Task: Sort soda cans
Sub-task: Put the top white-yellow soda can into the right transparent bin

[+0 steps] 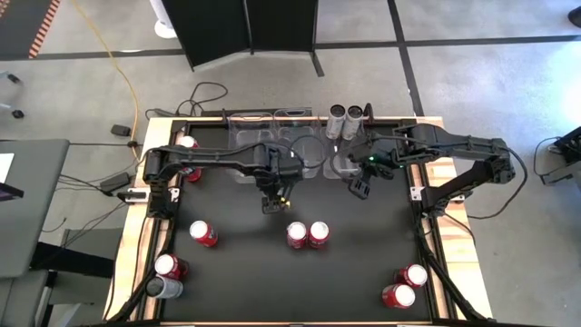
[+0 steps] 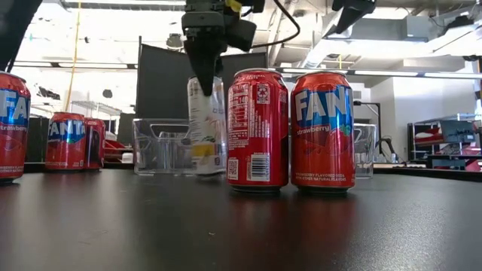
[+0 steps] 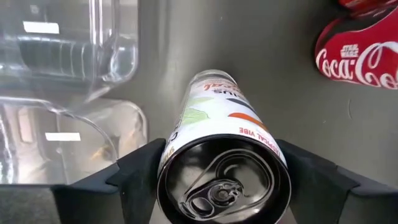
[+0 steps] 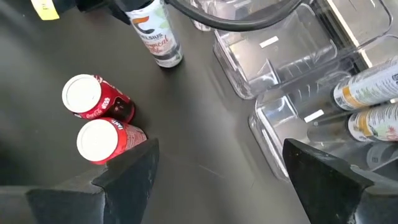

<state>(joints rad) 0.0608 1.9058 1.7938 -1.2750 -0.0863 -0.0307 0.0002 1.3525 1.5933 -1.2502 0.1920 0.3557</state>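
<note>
2 arms over 1 black table [image 1: 236,282], ringed by a wooden frame.

Clear plastic bins [image 1: 300,145]: a row along the far edge; the right-hand one already holds 2 slim silver cans [image 1: 345,121].

Left gripper [image 1: 273,193]: just in front of the bins, fingers clamped on the rim end of a slim white Celsius can [image 3: 221,140], upright and apparently just above the tabletop.

Right gripper [image 1: 360,178]: hovering near the right-hand bins, fingers spread, carrying nothing.

Red cans: 1 Coca-Cola can and 1 strawberry Fanta can [image 2: 290,129] touching at mid-table; others stand or lie near the left and right edges.

Handling note: lift the Celsius can clear of the bin wall, keep it vertical, release only once it is inside beside the matching slim cans.
</note>
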